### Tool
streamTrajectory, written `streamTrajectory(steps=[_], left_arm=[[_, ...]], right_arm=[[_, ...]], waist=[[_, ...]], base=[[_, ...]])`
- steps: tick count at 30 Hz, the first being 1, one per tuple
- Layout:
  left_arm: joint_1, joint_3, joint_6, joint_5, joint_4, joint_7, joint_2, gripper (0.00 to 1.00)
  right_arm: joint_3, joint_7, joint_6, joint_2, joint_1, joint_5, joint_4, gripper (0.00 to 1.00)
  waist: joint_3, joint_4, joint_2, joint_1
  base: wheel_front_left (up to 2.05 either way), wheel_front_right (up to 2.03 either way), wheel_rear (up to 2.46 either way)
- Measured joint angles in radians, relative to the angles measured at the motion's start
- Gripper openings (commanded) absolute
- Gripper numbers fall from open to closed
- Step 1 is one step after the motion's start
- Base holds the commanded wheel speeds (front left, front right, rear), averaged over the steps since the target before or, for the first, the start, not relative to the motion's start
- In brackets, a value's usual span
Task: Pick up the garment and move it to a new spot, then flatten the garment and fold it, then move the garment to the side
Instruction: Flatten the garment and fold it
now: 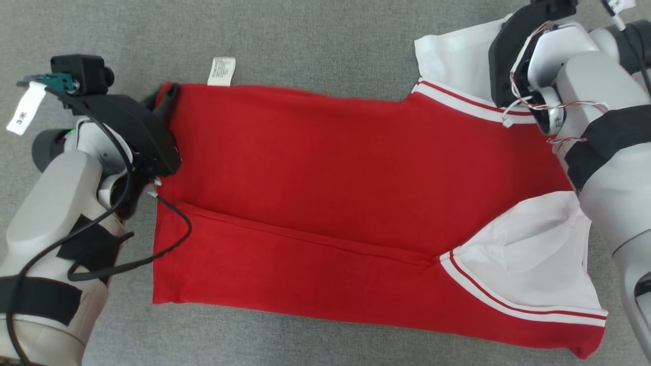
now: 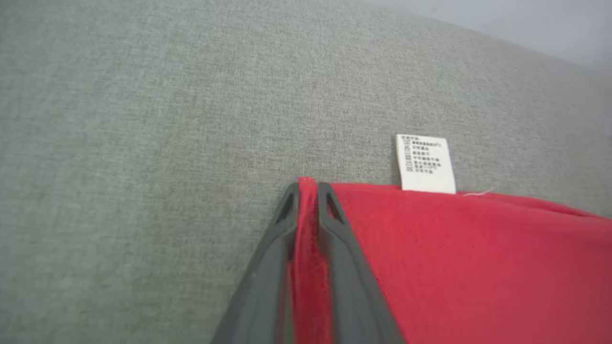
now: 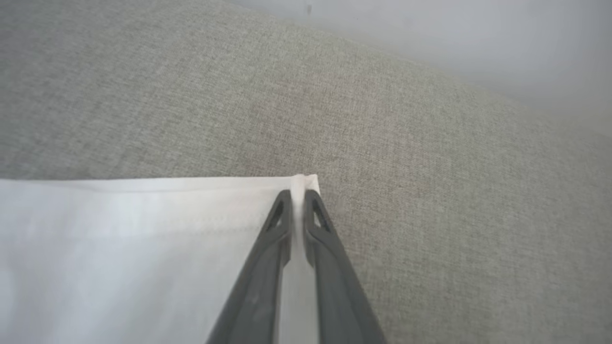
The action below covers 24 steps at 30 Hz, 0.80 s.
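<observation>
The garment [image 1: 325, 188] is a red shirt with white sleeves and red-and-white stripe trim, spread flat on the grey cloth surface with one lengthwise fold along its near half. At its far left corner my left gripper [image 1: 167, 99] is shut on the red hem, and in the left wrist view red cloth [image 2: 478, 267] is pinched between the gripper's [image 2: 308, 184] two dark fingers. My right gripper [image 3: 299, 191] is shut on the far corner of a white sleeve [image 3: 119, 258]. In the head view that sleeve [image 1: 452, 56] lies at the far right, with the right wrist over its corner.
A white care label [image 1: 222, 71] sticks out from the garment's far edge, close to the left gripper [image 2: 425, 163]. A black cable [image 1: 173, 239] from my left arm hangs over the garment's left edge. Grey surface [image 1: 315, 40] surrounds the shirt; a pale band [image 3: 478, 43] lies beyond it.
</observation>
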Motion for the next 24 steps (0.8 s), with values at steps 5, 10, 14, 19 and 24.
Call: streamTrajectory(steps=[5, 10, 14, 19, 24], left_arm=[[0.004, -0.021, -0.007, -0.028, 0.003, -0.004, 0.002, 0.0], [0.005, -0.028, -0.007, -0.033, -0.011, -0.053, 0.017, 0.0], [0.005, -0.045, -0.007, -0.04, -0.022, -0.082, 0.038, 0.0], [0.002, -0.059, -0.007, -0.05, -0.053, -0.129, 0.046, 0.0], [0.033, -0.105, -0.007, -0.058, -0.082, -0.16, 0.057, 0.0]], right_arm=[[-0.001, -0.039, 0.017, -0.001, 0.0, 0.0, 0.036, 0.0], [-0.017, -0.118, 0.036, -0.012, -0.003, 0.001, 0.041, 0.0], [-0.035, -0.186, 0.052, -0.014, -0.022, 0.012, 0.044, 0.0], [-0.059, -0.263, 0.073, -0.014, -0.032, 0.043, 0.051, 0.0], [-0.069, -0.329, 0.132, -0.006, 0.012, 0.07, 0.06, 0.0]], waist=[[-0.019, -0.006, 0.0001, 0.0], [-0.038, -0.016, 0.0, 0.0], [-0.054, -0.026, 0.0001, 0.0], [-0.079, -0.036, 0.0001, 0.0], [-0.11, -0.042, 0.0, 0.0]], base=[[0.0, 0.0, 0.0], [0.0, 0.0, 0.0], [0.0, 0.0, 0.0], [0.0, 0.0, 0.0], [0.0, 0.0, 0.0]])
